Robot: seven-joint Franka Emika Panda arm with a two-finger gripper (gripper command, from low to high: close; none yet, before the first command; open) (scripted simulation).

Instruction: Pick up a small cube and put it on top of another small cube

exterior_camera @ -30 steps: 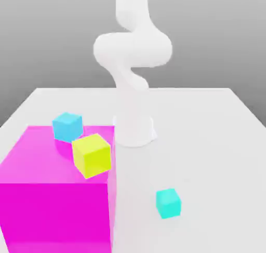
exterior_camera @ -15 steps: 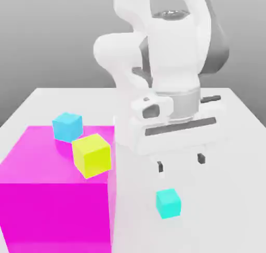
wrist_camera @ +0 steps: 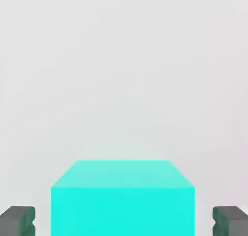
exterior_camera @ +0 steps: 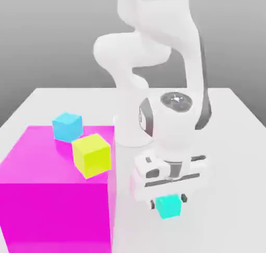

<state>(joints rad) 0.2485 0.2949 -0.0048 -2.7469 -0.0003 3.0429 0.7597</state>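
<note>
Counter [exterior_camera: 228,143]: carries the cube.
Tool [exterior_camera: 168,201]: down low, released, jaws flanking the cube (gaps on both sides).
Cube [exterior_camera: 169,208]: turquoise, on the counter between the jaws.
Progress: reach done; grasp, lift and stacking left.

Turquoise cube [wrist_camera: 122,201] smooth, matt, plain; magenta block [exterior_camera: 52,195] glossy; table [exterior_camera: 228,143] matt white.

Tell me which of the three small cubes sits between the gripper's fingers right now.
The turquoise cube on the white table, flanked by the gripper. The sky-blue cube and yellow cube rest atop the magenta block.
</note>
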